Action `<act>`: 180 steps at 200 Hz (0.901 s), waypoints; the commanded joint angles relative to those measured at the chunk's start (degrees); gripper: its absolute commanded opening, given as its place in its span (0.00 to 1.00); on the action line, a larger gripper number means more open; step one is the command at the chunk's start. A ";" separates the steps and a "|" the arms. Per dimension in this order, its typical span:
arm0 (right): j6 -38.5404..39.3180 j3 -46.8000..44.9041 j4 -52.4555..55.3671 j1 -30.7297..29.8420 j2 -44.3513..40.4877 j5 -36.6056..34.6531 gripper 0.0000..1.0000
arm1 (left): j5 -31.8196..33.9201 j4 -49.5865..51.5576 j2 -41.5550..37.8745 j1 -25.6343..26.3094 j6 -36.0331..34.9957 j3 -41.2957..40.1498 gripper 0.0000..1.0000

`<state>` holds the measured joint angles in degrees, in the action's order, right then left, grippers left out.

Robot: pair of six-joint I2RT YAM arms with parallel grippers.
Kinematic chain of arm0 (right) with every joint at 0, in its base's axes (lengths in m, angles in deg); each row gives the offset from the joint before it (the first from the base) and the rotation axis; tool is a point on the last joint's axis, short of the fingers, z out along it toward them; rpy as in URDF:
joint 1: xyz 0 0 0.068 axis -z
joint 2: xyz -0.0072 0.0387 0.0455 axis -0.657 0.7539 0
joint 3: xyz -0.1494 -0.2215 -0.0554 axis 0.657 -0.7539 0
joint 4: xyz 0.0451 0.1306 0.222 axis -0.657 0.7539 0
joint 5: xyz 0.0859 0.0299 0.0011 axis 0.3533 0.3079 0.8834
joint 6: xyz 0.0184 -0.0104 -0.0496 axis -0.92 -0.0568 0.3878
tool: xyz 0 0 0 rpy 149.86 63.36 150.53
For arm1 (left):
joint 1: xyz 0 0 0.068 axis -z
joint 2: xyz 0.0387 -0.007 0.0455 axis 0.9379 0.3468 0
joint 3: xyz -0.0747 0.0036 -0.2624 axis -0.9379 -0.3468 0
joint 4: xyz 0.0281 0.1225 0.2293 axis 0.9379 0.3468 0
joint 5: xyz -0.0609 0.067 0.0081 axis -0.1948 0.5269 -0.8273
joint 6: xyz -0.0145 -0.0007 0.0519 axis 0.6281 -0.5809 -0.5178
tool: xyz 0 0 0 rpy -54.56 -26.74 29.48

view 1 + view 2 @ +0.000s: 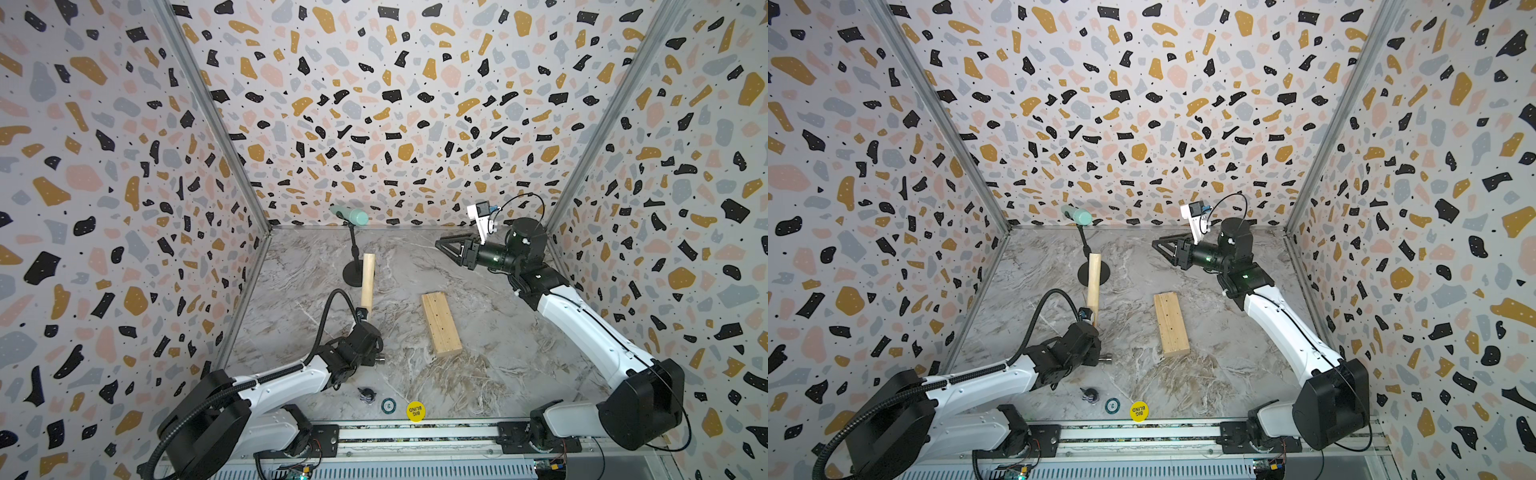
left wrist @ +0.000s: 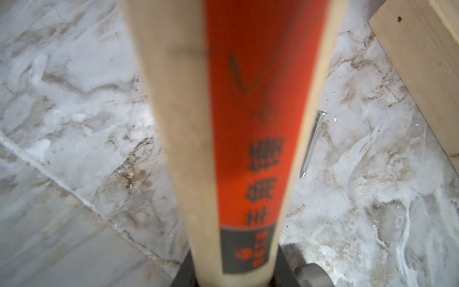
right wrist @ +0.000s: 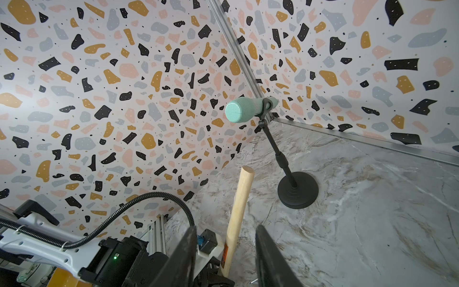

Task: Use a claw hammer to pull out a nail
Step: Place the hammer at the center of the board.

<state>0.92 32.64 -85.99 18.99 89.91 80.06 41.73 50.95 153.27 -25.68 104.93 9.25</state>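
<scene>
**Nail loose on the tabletop, hammer held close to its head**

The left pincer is clamped on the claw hammer low on the handle, just beside the steel head. The long pale shaft angles up and away from it. The right pincer hangs in the air well apart from everything, its jaws a little apart and empty.

The left wrist view shows the nail lying flat on the marble tabletop, between the handle and the wood block. It appears to be already out.

The hammer looks stiff and head-heavy, so a hold by the head should steady it but give little leverage. Prying would probably call for a grip nearer the free end, where smooth wood may twist. The nail is light, thin and likely to roll.
</scene>
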 commanded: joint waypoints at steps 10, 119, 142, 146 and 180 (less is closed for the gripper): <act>-0.09 -0.74 -1.40 -0.06 -1.52 0.83 0.40 | 1.21 -4.15 0.75 -0.35 -0.37 -0.30 0.00; -0.47 -1.46 -1.94 -0.06 -1.66 0.61 0.40 | 0.97 -4.24 2.68 -0.36 0.08 -2.07 0.00; -0.61 -1.68 -2.10 -0.06 -1.68 0.67 0.40 | 1.19 -3.94 3.01 -0.37 0.29 -1.98 0.00; -0.63 -1.69 -2.13 -0.06 -1.70 0.63 0.40 | 1.16 -3.85 3.10 -0.35 0.25 -1.90 0.00; -0.61 -1.74 -2.23 -0.06 -1.65 0.61 0.40 | 1.35 -2.84 4.31 -0.35 0.78 -1.28 0.00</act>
<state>0.73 30.91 -86.60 18.99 89.91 80.03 41.75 46.40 156.40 -25.94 106.33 8.23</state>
